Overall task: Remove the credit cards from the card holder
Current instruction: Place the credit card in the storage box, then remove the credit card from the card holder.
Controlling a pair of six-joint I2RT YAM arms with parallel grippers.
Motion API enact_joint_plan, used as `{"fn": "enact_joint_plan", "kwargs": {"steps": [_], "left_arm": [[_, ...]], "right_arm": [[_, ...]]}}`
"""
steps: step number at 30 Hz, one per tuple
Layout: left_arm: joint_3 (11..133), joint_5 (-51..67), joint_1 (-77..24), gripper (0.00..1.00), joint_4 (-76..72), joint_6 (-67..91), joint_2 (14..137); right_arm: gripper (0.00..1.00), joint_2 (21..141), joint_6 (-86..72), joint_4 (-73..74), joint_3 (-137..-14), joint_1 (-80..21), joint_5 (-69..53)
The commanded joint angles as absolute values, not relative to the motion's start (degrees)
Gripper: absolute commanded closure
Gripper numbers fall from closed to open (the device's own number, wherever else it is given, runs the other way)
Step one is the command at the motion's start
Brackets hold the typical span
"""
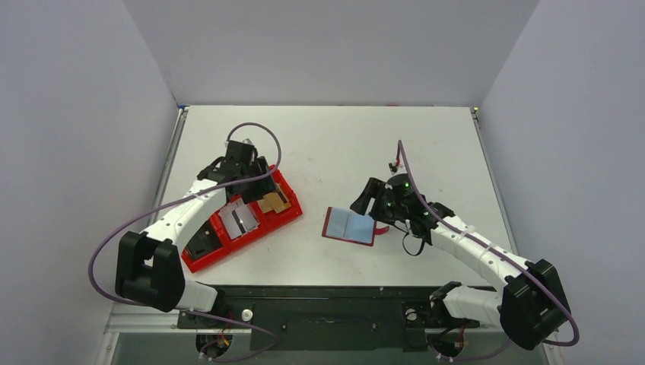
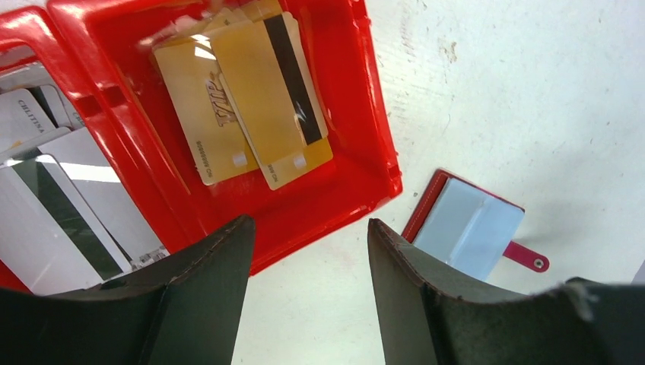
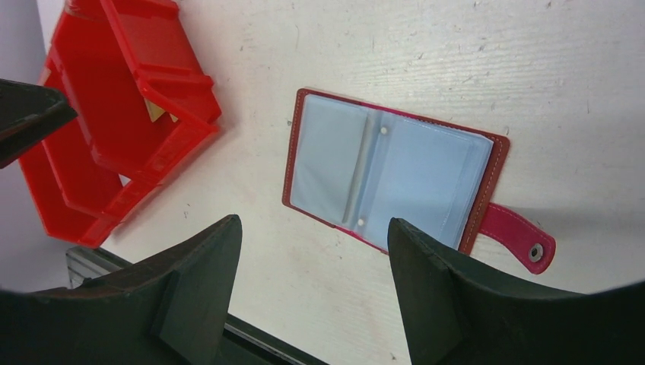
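The card holder (image 1: 350, 226) lies open and flat on the table, grey-blue pockets up, its red strap (image 3: 517, 237) pointing away from the tray. No card shows in its pockets (image 3: 388, 169). At least three gold-tan credit cards (image 2: 251, 114), the top one with a dark stripe, lie overlapping in the end compartment of the red tray (image 1: 283, 217). My left gripper (image 2: 309, 224) hangs open above that compartment's edge, with nothing between its fingers. My right gripper (image 3: 313, 222) is open too, held just above and beside the card holder (image 3: 300, 114), touching nothing.
The tray's middle compartment holds white and silver cards (image 2: 61, 198). A dark object sits in the compartment nearest me (image 1: 201, 245). The table's near edge (image 3: 251, 334) runs some way from my right gripper. Grey walls enclose the table on three sides.
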State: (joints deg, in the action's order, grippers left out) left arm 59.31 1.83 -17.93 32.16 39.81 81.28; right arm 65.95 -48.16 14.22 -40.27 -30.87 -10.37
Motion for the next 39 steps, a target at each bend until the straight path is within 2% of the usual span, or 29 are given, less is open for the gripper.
{"fn": "enact_joint_plan", "kwargs": {"steps": [1, 21, 39], "left_arm": [[62.66, 3.07, -19.77, 0.46, 33.01, 38.19, 78.39], [64.18, 7.64, -23.91, 0.46, 33.64, 36.47, 76.73], [62.87, 7.74, -23.73, 0.46, 33.78, 36.66, 74.6]], "right_arm": [[0.34, 67.58, -47.56, 15.53, -43.38, -33.35, -4.88], [0.35, 84.92, -52.36, 21.27, -52.86, -47.61, 10.84], [0.36, 95.79, -51.42, 25.3, -59.72, -51.33, 14.92]]}}
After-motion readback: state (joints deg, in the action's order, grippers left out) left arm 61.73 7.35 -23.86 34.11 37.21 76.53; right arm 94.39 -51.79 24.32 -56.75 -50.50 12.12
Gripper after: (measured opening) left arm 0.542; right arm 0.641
